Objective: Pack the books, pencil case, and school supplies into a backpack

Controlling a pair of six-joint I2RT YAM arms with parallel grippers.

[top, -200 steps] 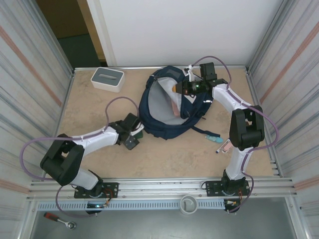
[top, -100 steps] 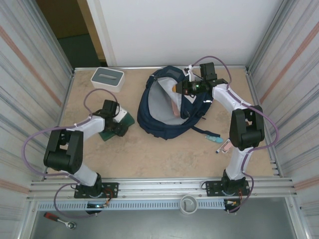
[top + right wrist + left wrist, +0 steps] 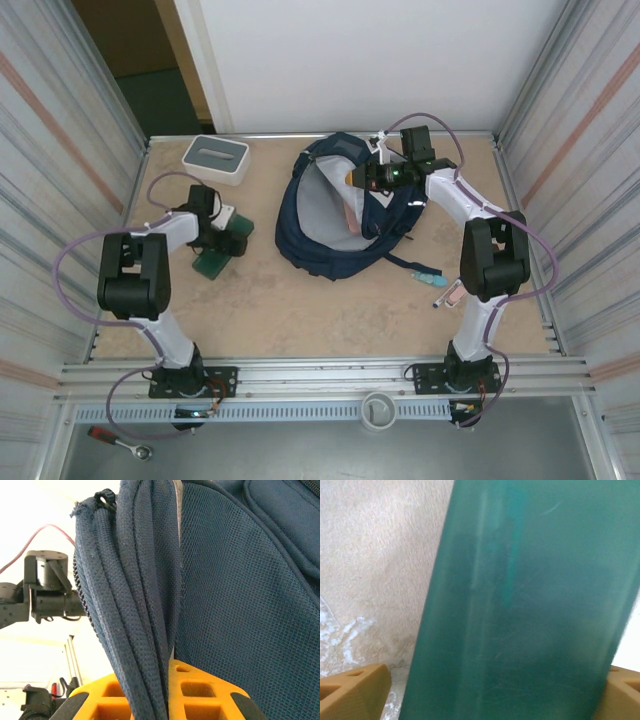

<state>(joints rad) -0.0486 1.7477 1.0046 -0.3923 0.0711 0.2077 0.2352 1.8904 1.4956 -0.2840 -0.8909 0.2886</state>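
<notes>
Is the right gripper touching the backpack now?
Touching. In the right wrist view the rim fabric of the backpack is pinched between the orange fingers of the right gripper, no gap.

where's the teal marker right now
In the top view the teal marker lies right of centre, just off the backpack's near-right edge, with the pink-and-white pen beside it.

The left arm (image 3: pixel 168 340) and right arm (image 3: pixel 452 203) have white rounded links, chunky black joints and black base plates. A lilac cable (image 3: pixel 427 114) loops along each. The fingers (image 3: pixel 200 700) are orange plastic with square recesses.
</notes>
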